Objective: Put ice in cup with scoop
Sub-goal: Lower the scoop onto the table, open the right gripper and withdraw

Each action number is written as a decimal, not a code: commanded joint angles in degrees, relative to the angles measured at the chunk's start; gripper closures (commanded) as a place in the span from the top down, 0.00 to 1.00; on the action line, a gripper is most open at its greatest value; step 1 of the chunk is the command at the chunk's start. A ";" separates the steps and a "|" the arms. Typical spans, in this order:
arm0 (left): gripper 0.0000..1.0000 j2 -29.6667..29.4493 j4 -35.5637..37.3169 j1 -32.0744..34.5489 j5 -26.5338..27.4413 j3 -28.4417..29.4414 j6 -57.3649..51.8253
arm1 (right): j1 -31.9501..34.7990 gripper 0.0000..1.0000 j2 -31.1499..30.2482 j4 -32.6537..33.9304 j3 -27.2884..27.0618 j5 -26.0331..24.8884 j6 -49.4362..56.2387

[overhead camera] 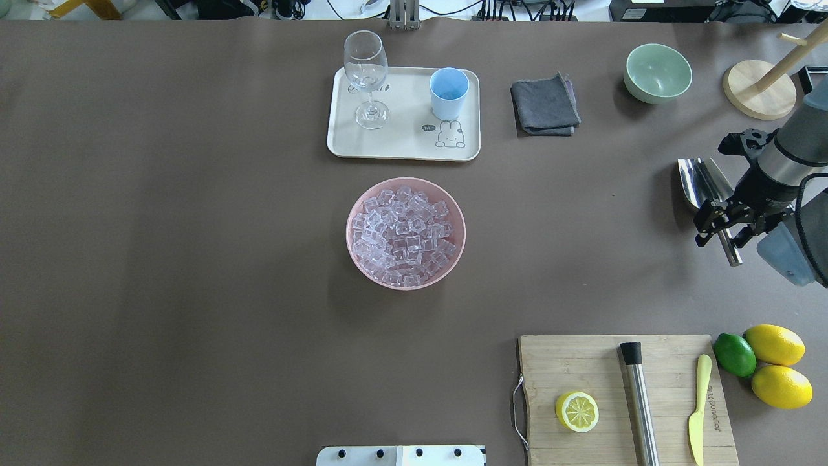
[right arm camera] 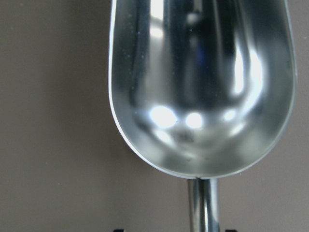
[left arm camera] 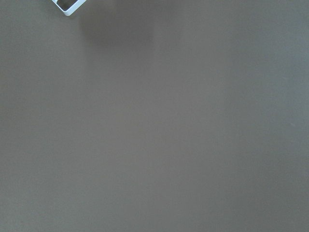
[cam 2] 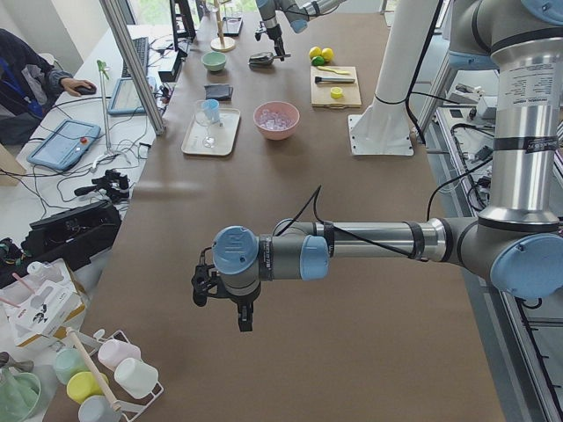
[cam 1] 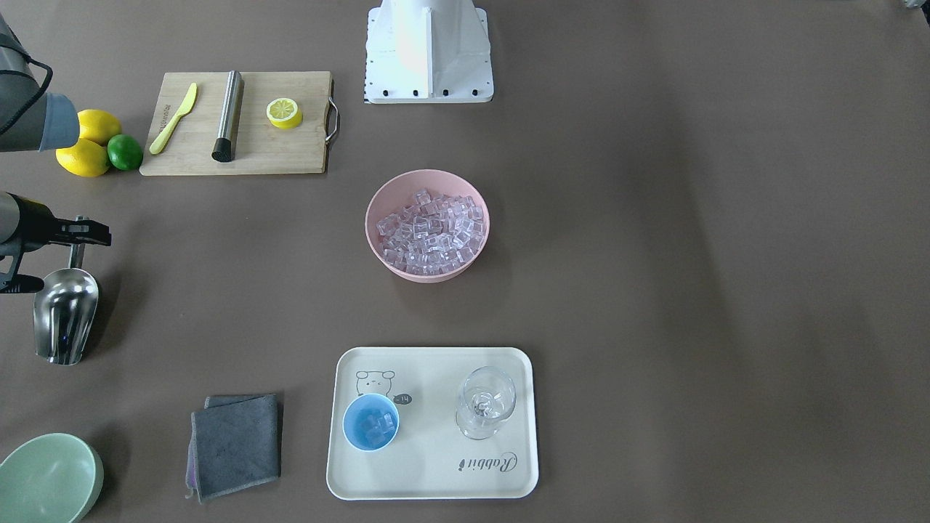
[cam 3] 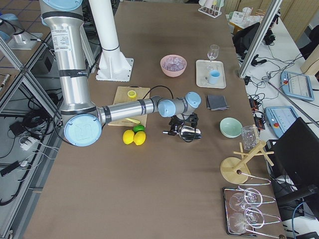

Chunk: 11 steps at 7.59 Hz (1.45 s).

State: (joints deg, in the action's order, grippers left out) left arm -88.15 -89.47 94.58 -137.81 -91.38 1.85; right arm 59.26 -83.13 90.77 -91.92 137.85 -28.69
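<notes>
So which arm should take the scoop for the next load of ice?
Right. The right gripper straddles the scoop at its handle, jaws open. The left gripper hangs far down the table from scoop, ice and cup.

A stemmed glass (cam 1: 485,403) stands on the tray (cam 1: 436,468), a grey cloth (cam 1: 236,443) nearby

You have a long worktop (overhead camera: 194,291) under a matte brown cover, evenly lit, with soft bands of shadow across it. Along the long edge on your side stands a white desk (cam 2: 92,114) behind a slanted aluminium post (cam 2: 132,61). Off the opposite edge, cables (cam 3: 25,134) trail over the floor (cam 3: 22,6).
</notes>
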 commanded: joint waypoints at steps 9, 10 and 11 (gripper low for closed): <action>0.98 0.00 -0.18 -0.19 0.00 0.15 0.00 | 26.88 1.00 0.95 10.39 -4.23 -3.29 30.01; 0.98 0.00 -0.18 -0.19 0.09 0.15 0.00 | 27.75 1.00 0.78 10.39 -4.05 -3.20 31.40; 0.98 0.00 -0.18 -0.19 0.09 0.24 0.00 | 29.15 1.00 0.60 10.82 -2.75 -3.38 35.07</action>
State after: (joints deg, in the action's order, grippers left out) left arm -88.15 -89.65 94.39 -137.78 -91.23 1.84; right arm 86.43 -82.26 101.05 -96.03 134.57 1.97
